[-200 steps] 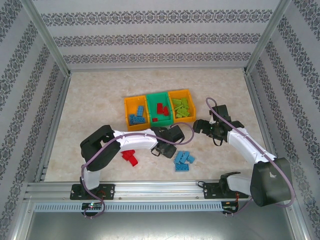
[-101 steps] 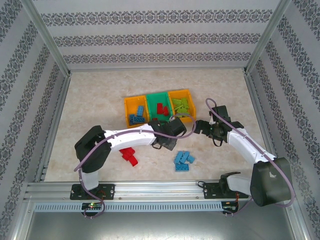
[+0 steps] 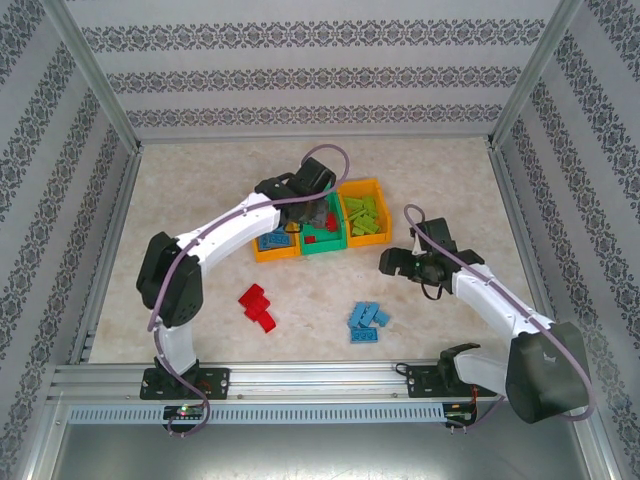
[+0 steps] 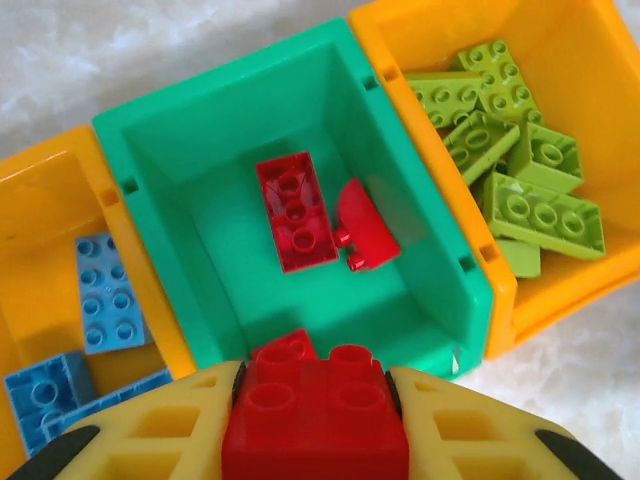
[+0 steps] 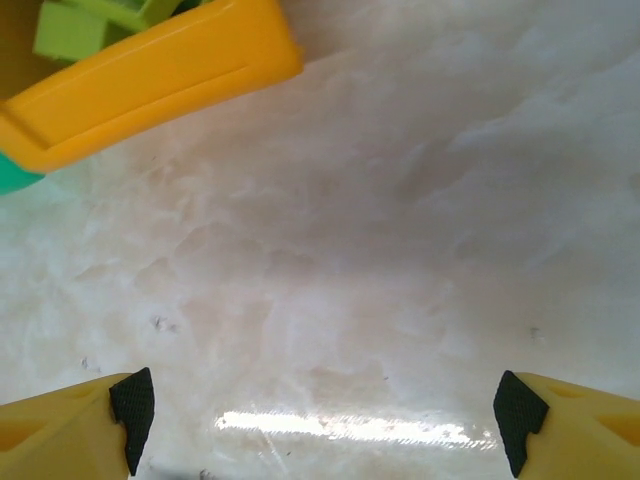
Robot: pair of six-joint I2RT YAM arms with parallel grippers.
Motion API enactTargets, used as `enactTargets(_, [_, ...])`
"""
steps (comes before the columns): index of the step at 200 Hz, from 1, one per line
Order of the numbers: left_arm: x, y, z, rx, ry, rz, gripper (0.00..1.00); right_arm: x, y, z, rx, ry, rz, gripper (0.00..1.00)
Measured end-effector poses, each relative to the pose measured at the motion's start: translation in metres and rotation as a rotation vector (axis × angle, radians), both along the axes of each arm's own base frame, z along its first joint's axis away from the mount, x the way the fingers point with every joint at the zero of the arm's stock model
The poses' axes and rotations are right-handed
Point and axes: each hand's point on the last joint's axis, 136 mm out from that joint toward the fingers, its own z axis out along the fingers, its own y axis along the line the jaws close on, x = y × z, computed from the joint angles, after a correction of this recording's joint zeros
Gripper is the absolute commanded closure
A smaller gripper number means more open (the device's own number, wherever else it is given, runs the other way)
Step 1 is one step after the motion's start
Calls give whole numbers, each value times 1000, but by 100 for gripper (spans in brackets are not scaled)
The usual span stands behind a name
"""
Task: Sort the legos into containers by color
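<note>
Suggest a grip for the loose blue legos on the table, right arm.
Take the front brick of the blue legos: it lies flat at the pile's near edge, long sides seemingly free. Bring the open right gripper straight down and pinch across its short width; the others touch each other.

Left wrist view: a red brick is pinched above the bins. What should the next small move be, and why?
Probably open the left gripper and let the red brick drop. The gripper is shut on it and seems to hang over the green bin, which already holds three red legos. Blue legos and light green legos lie in the orange bins on either side.
</note>
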Motion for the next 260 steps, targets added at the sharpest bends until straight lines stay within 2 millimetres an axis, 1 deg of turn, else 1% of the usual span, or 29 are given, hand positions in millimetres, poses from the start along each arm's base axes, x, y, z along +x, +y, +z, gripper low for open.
enactTargets(22, [12, -5, -16, 4, 42, 2, 68, -8, 10, -2, -11, 15, 37, 13])
enactTargets(49, [16, -11, -33, 8, 87, -3, 64, -17, 24, -6, -18, 35, 83, 14])
enactTargets(61, [16, -11, -37, 10, 106, 4, 57, -22, 30, -8, -20, 50, 102, 14])
enactTargets(78, [18, -10, -39, 7, 123, 21, 50, -29, 37, -13, -28, 73, 133, 15])
enactTargets(84, [18, -10, -39, 2, 126, 25, 45, -32, 39, -14, -31, 79, 142, 15])
enactTargets(90, [17, -9, -40, 2, 131, 26, 37, -35, 42, -14, -33, 85, 152, 15])
enactTargets(95, [17, -9, -40, -2, 133, 28, 33, -37, 44, -15, -34, 90, 158, 15])
enactTargets(115, [16, -10, -40, -10, 137, 37, 27, -46, 50, -16, -40, 107, 183, 19])
enactTargets(125, [16, -10, -39, -13, 138, 40, 23, -51, 52, -17, -41, 112, 184, 21])
enactTargets(147, [11, -7, -37, -15, 138, 41, 18, -61, 52, -15, -41, 130, 182, 27])
enactTargets(167, [3, -2, -34, -18, 135, 40, 16, -68, 53, -14, -34, 138, 176, 32])
enactTargets(187, [-6, 5, -31, -26, 130, 45, 14, -79, 53, -19, -34, 156, 179, 32])
enactTargets(216, [-20, 13, -27, -40, 120, 50, 13, -100, 52, -28, -52, 203, 199, 28])
enactTargets(230, [-24, 15, -25, -46, 113, 48, 13, -105, 53, -27, -52, 200, 211, 28])
enactTargets(260, [-30, 18, -24, -54, 106, 46, 12, -109, 56, -18, -35, 171, 227, 28])
